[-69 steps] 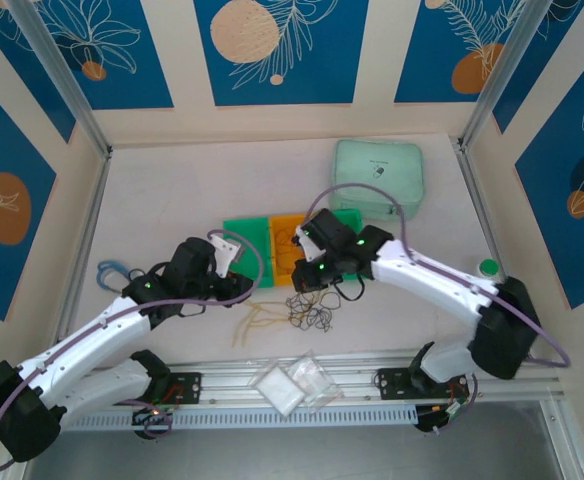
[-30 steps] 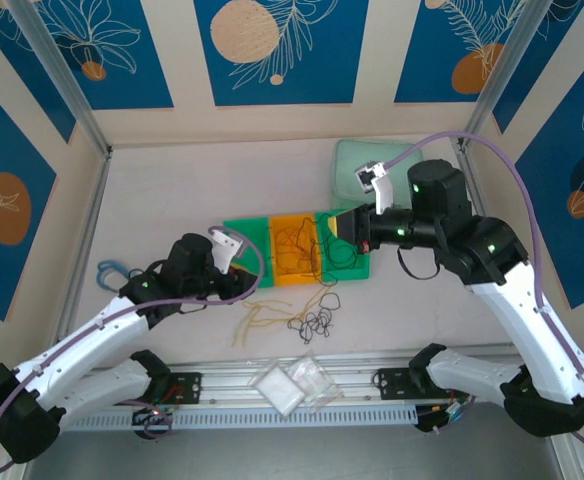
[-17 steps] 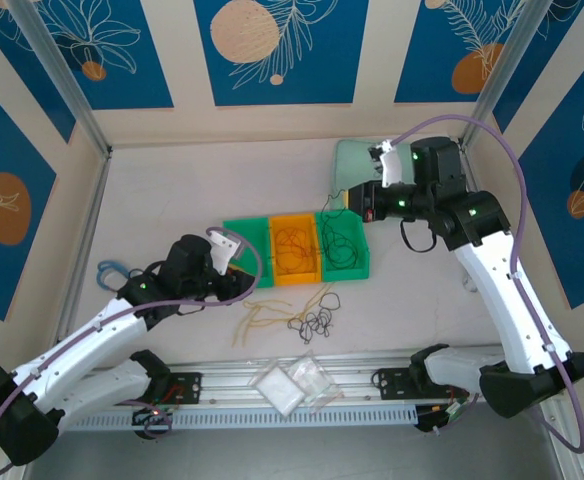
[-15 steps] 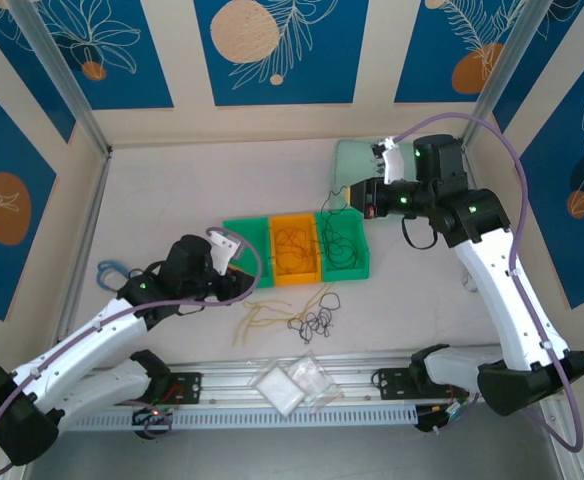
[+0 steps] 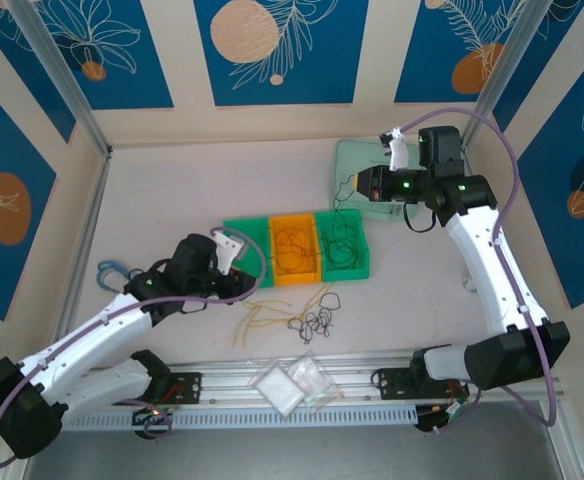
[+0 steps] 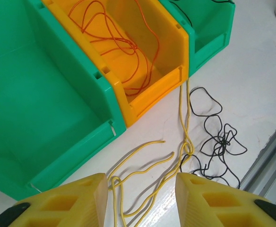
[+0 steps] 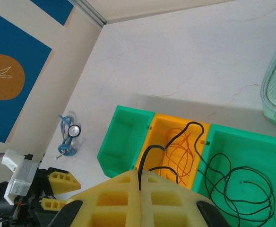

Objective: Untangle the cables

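Your right gripper [image 7: 140, 174] has its blocky yellow plastic jaws pressed together on a thin black wiry cable [image 7: 140, 166]. The cable rises from the seam between them and arches in front of the glossy orange plastic bin [image 7: 158, 124]. You cannot tell where its far end lands.

More black cable loops [image 7: 244, 189] lie slack in the green plastic end bin [image 7: 223, 142], which touches the orange one. Brown-orange wiry loops [image 6: 128, 52] are coiled inside the orange bin, and a second green plastic bin [image 6: 57, 109] sits against its other side.

Your left gripper [image 6: 140, 179] hangs low with its jaws partly open, holding nothing. Below them, pale yellow strands [image 6: 184, 113] wander in loose curves over the smooth white bench [image 6: 261, 71], one reaching up to the orange bin's front wall. Just beside them lies a knotted black tangle [image 6: 220, 142] of small kinked loops.
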Tool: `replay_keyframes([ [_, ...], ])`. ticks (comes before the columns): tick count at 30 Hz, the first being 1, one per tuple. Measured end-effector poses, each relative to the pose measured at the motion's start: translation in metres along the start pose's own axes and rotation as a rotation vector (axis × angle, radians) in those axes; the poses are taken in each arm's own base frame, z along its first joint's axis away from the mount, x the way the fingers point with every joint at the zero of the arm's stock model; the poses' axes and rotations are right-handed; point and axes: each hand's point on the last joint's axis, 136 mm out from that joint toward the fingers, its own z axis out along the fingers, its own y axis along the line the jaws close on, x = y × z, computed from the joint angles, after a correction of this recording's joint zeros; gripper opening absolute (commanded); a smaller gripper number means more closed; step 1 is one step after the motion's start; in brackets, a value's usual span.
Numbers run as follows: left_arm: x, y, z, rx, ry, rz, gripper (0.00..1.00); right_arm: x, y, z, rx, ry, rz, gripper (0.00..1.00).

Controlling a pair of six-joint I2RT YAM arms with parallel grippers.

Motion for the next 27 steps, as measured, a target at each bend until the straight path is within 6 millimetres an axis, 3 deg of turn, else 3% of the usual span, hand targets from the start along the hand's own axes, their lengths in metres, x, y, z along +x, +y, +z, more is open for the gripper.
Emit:
replay_keyframes([
  [11,-0.012,-0.004,-0.003,0.004,-0.017,0.022,0.42,0.033,-0.038,0.026,0.072,0.087,0.069,0.0],
  [20,-0.012,-0.003,0.0,0.001,-0.004,0.019,0.42,0.066,-0.076,0.049,0.235,0.205,0.069,0.0],
  [27,-0.012,-0.003,0.001,0.001,-0.001,0.018,0.42,0.082,-0.086,0.061,0.304,0.275,0.043,0.0],
])
